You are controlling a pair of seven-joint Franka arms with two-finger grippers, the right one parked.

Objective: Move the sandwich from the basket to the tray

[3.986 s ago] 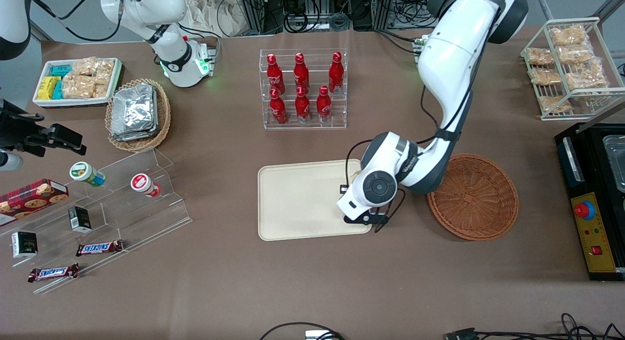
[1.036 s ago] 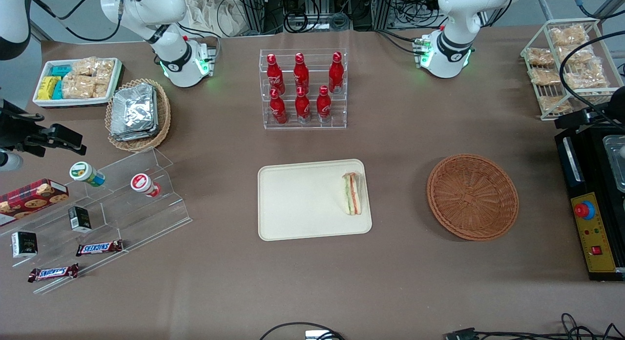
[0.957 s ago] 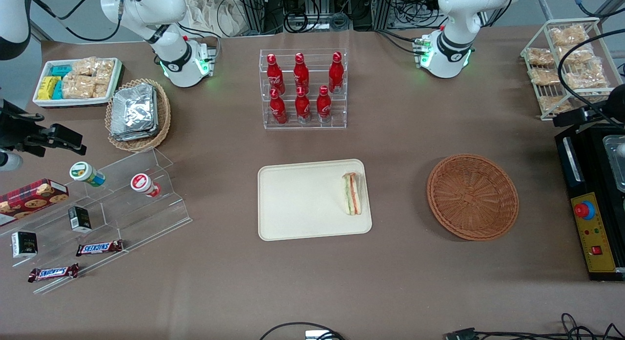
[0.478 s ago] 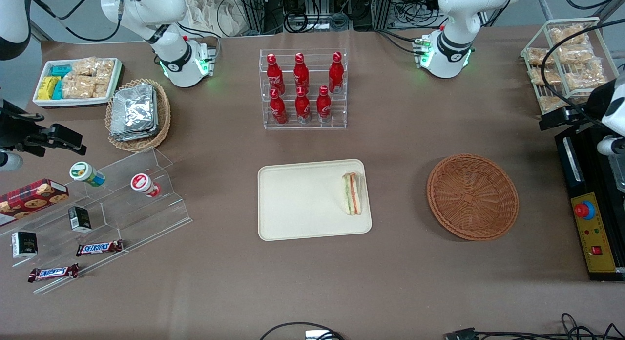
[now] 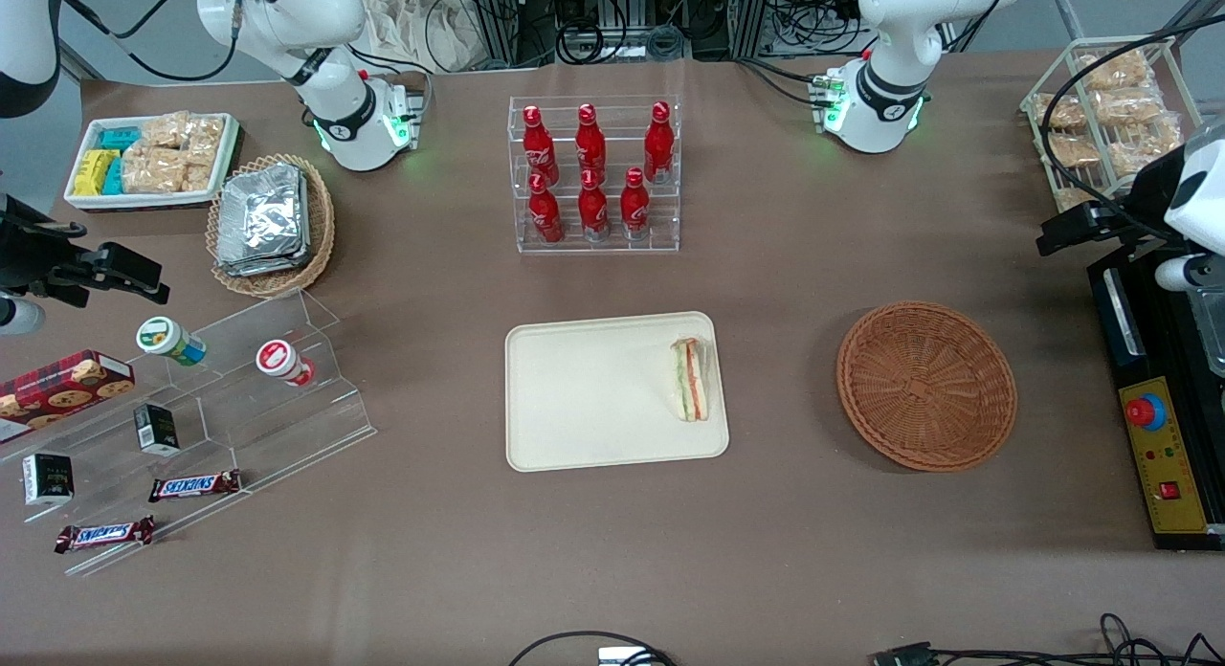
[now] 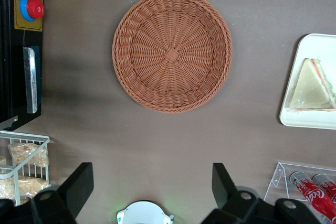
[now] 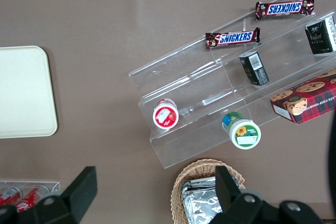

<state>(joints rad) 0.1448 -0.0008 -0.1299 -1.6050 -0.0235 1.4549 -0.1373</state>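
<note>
Pincer [image 6: 149, 192]: fingers spread, holding nothing, raised high over the table [image 5: 785, 264], toward the working arm's end.
Basket [image 5: 926, 386]: empty, beside the tray.
Tray [image 5: 593, 398]: holds the sandwich.
Sandwich [image 5: 691, 379]: along the tray's basket-side rim; long axis runs toward the front camera, striped cut face upward.

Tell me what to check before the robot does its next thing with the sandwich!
1. Sandwich on the tray: ok.
2. Sandwich fully inside the tray rim, near the edge closest to the basket: ok.
3. Basket has nothing in it: ok.
4. Gripper open and holding nothing: ok.
5. Gripper away from the tray, up high toward the working arm's end of the table: ok.
</note>
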